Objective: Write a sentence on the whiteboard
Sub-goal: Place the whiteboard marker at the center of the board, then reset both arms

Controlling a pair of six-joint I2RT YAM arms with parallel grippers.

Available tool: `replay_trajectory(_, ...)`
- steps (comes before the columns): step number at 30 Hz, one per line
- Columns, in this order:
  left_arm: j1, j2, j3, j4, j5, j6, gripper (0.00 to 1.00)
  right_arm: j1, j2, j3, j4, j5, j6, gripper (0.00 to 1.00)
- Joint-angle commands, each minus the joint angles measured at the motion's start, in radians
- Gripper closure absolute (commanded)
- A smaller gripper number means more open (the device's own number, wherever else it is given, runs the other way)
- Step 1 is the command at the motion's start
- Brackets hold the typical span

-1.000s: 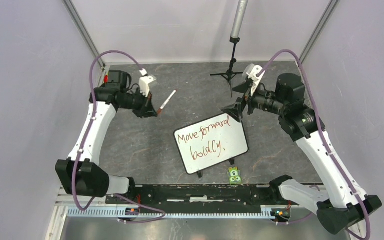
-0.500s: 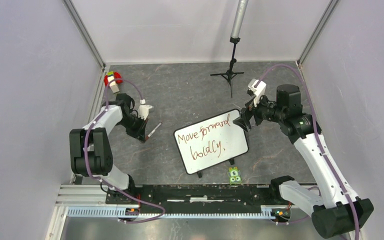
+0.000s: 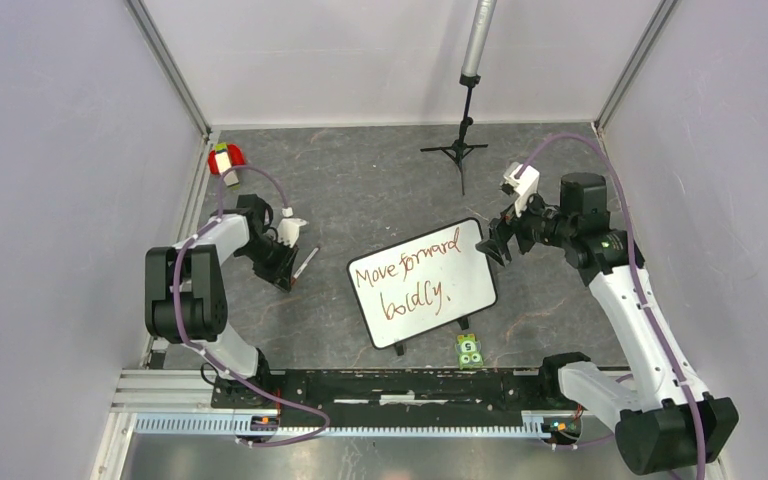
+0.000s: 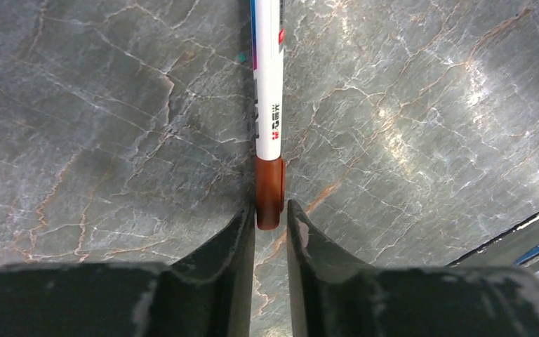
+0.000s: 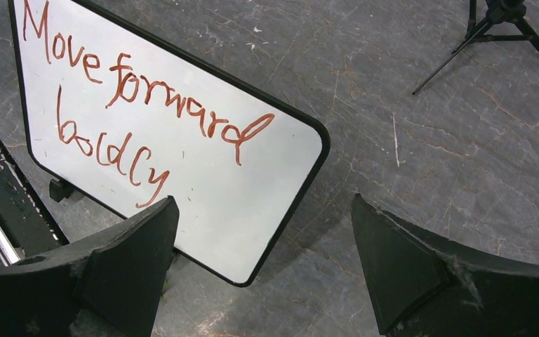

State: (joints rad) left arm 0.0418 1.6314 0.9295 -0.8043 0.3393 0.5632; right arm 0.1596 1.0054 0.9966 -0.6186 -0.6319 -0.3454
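Left gripper (image 4: 270, 210) narrowly brackets the marker (image 4: 267, 91) cap, grip unclear; right gripper (image 5: 264, 203) gapes above whiteboard (image 5: 253, 161), its reddish sentence (image 5: 147, 105) "Move forward boldly."

White whiteboard (image 3: 470, 285) bears reddish-brown sentence (image 5: 137, 91); marker (image 4: 268, 84) cap seems brown.

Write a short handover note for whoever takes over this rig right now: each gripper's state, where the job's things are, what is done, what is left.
Left gripper: fingers closely flank the cap end of the brown-capped white marker pen, which appears to lie on the dark grey marbled table. Gripped or released, cannot tell.
Right gripper: open, empty, by the far right corner of the small glossy white black-rimmed whiteboard.
Done: reddish-brown handwritten sentence, "Move forward boldly", in two lines.
Left: probably only freeing the pen and retracting both arms.
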Motion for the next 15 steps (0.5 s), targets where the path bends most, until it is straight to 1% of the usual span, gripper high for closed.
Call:
replay_trajectory(1, 0.001, -0.025, -0.011, 0.003, -0.008, 0.040, 0.65, -0.022, 0.002, -0.012, -0.023, -0.035, -0.040, 0.02)
replay_trajectory(4, 0.001, -0.068, 0.001, -0.029, 0.002, 0.041, 0.53, -0.043, -0.005, -0.016, -0.038, -0.035, -0.064, 0.02)
replay_trajectory(8, 0.002, -0.136, 0.059, -0.074, 0.013, 0.029, 0.29, -0.091, 0.010, 0.009, -0.075, -0.046, -0.120, 0.02)
replay_trajectory(10, 0.001, -0.159, 0.130, -0.123, 0.026, 0.015, 0.05, -0.125, 0.036, 0.039, -0.102, -0.052, -0.152, 0.02)
replay_trajectory(11, 0.001, -0.166, 0.174, -0.149, 0.027, 0.009, 0.00, -0.150, 0.052, 0.056, -0.116, -0.060, -0.170, 0.02)
replay_trajectory(15, 0.011, -0.187, 0.353, -0.211, 0.008, -0.023, 0.00, -0.268, 0.109, 0.137, -0.170, -0.094, -0.242, 0.02)
